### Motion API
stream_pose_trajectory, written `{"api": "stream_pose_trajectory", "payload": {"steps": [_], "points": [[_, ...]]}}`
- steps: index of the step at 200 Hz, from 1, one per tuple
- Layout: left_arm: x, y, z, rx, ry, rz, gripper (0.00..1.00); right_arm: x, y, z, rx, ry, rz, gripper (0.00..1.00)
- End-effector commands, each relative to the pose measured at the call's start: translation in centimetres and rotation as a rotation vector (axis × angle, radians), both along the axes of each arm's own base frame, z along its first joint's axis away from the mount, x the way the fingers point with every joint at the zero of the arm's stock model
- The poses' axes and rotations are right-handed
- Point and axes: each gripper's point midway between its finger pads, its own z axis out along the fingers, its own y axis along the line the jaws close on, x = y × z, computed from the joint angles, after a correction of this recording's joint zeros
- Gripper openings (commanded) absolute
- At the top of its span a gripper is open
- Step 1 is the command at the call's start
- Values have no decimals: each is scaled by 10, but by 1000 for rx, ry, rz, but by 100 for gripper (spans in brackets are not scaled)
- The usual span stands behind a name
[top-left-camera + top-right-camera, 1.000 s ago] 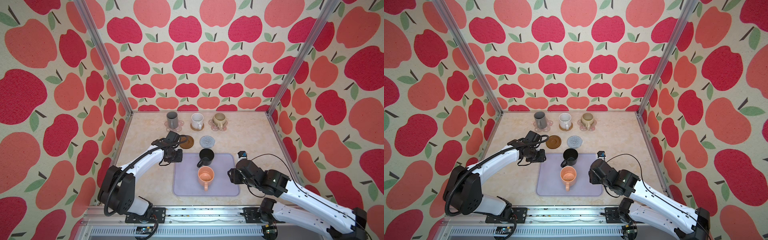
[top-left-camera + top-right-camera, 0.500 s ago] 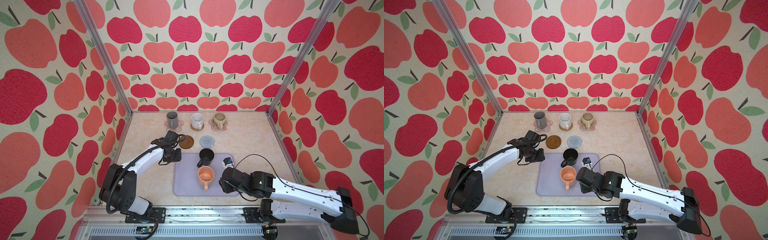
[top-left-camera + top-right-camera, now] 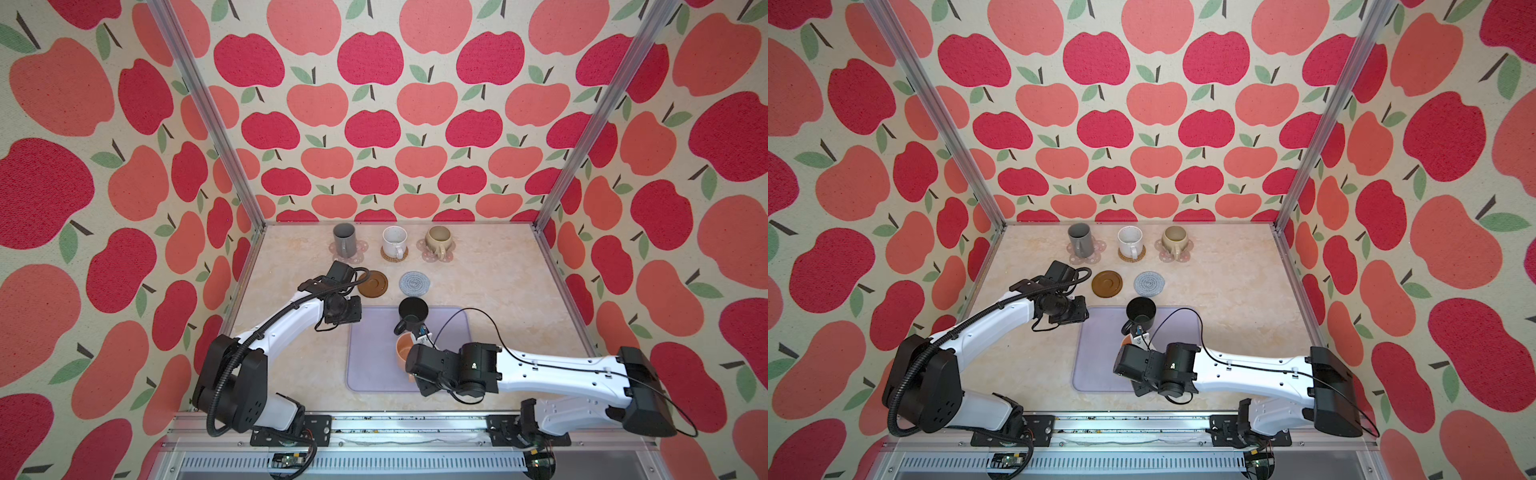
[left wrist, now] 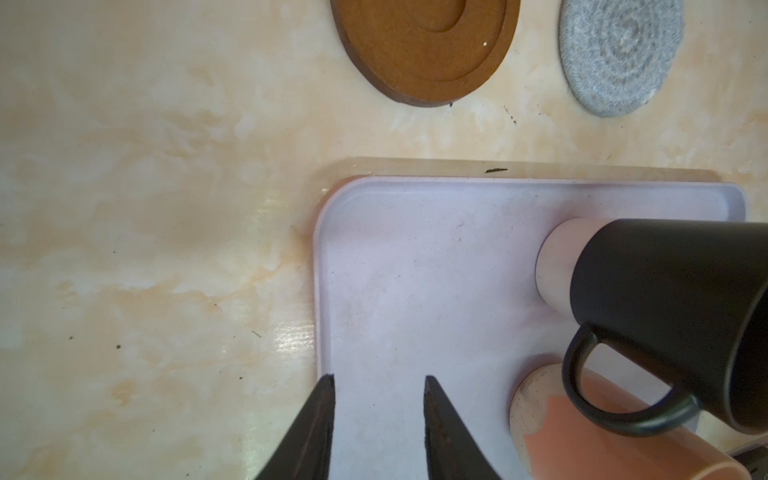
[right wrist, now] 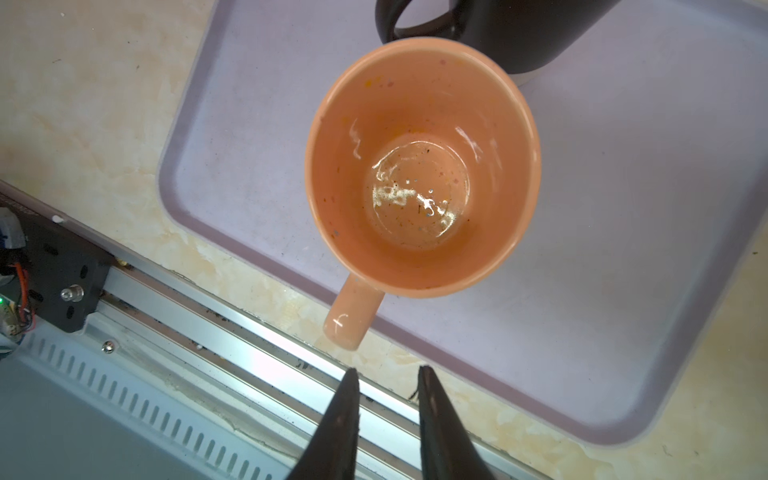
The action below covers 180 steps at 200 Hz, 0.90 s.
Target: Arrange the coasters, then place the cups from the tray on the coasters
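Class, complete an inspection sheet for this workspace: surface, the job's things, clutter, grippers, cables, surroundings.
Surface: marbled beige tabletop, few dark specks.
Job's things: grey mug, speckled white mug, beige-olive mug on pink flower coaster, rattan coaster, second flower coaster; brown disc coaster, grey crocheted coaster bare; black mug, peach mug on lavender tray.
Clutter: nothing seen.
Grippers: left gripper open, empty, over the tray's edge; right gripper narrowly open, empty, near the peach mug's handle.
Cables: black cable arcs over the tray; corrugated conduit along the left arm.
Surroundings: apple-print walls, aluminium posts, front rail.
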Motion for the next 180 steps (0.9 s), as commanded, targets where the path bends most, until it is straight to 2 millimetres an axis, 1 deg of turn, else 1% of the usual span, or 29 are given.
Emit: {"api": "stream_pose_trajectory", "payload": {"steps": [1, 32, 67, 85, 122, 180], "points": [[-4, 3, 5, -20, -11, 12, 38, -4, 7, 1, -24, 14, 40, 24], [-6, 6, 7, -27, -19, 21, 38, -5, 14, -7, -67, 21, 56, 23], [-9, 8, 9, -33, -25, 29, 38, -4, 23, -10, -109, 24, 87, 22], [-8, 9, 10, -37, -29, 33, 38, -4, 22, -13, -139, 27, 89, 21], [-8, 8, 9, -41, -27, 34, 38, -4, 8, -21, -188, 36, 54, 19], [-5, 2, 10, -72, -23, 34, 38, 2, -20, -18, -217, 8, -12, 19]]}}
